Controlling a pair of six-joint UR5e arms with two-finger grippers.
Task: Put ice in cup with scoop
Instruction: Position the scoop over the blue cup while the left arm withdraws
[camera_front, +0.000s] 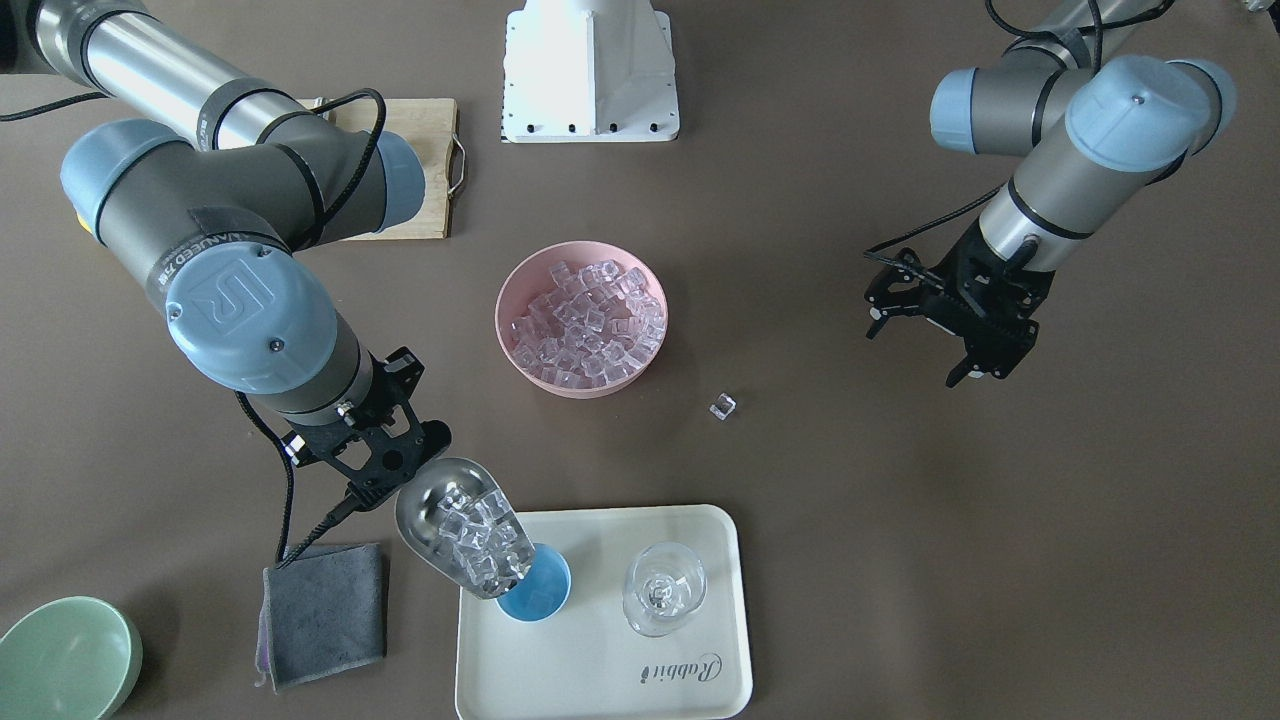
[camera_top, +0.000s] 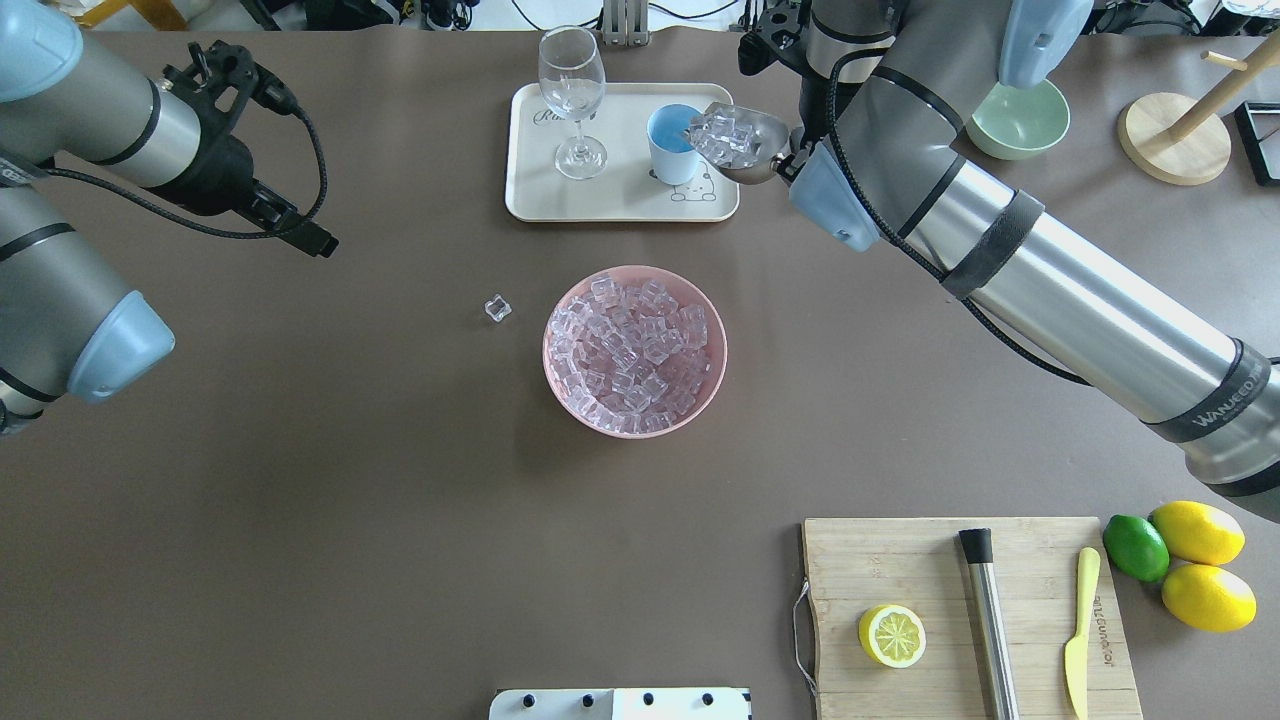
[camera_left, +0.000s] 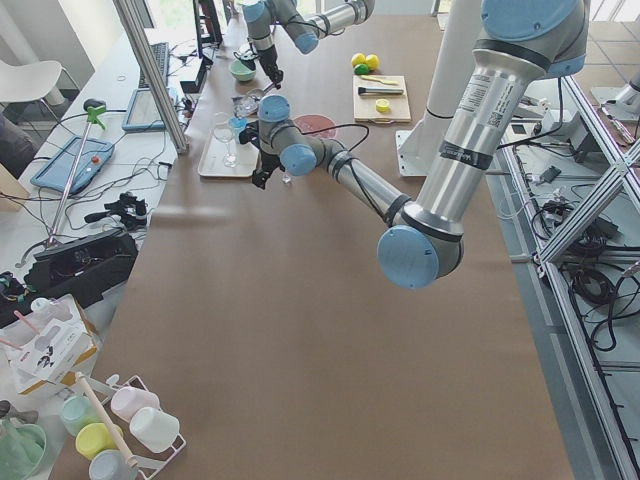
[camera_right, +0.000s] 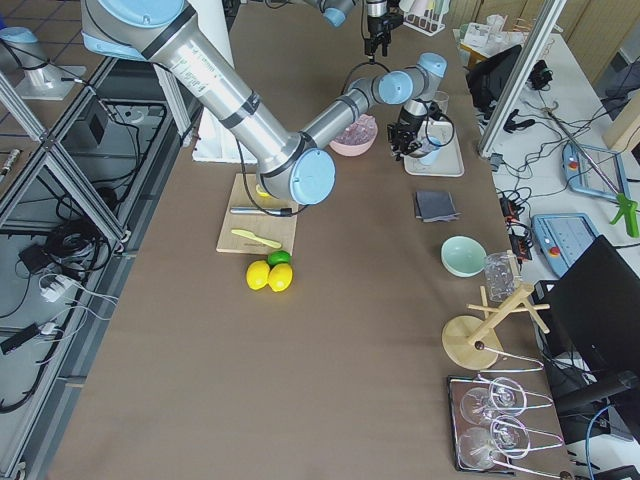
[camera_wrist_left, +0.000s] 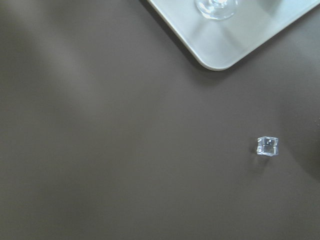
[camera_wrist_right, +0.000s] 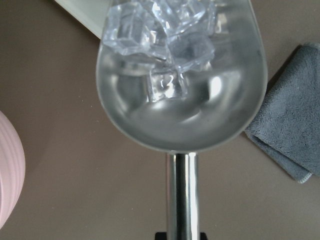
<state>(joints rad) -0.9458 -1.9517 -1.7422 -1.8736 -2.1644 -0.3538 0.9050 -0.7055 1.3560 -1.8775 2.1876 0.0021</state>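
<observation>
Ice (camera_front: 478, 548) lay heaped in the scoop (camera_front: 424, 506), crowded toward the front of the steel trough, while many more cubes filled the pink bowl (camera_front: 508, 345) in the middle of the table. The scoop was tilted forward and down, its open lip touching or just over the rim of the cup (camera_front: 543, 598) – the pictures did not settle which. The cup stood upright on the cream tray (camera_front: 600, 680), near the edge closest to the scoop, and whether any cubes already lay inside it could not be told. The right gripper (camera_front: 386, 478) had its jaws clamped on the scoop's short rod handle, which in the right wrist view ran straight down from the trough into the black fingers. A clear stemmed glass (camera_front: 665, 588) stood upright on the same tray, beside the cup and apart from it. A grey cloth (camera_front: 322, 615) lay flat on the table just beside the tray, under the scoop's side. The left gripper (camera_front: 978, 374) hung above bare table well away from the tray, jaws parted and holding nothing. One stray cube (camera_front: 722, 406) sat alone on the table – near the pink bowl, between it and the left gripper.
</observation>
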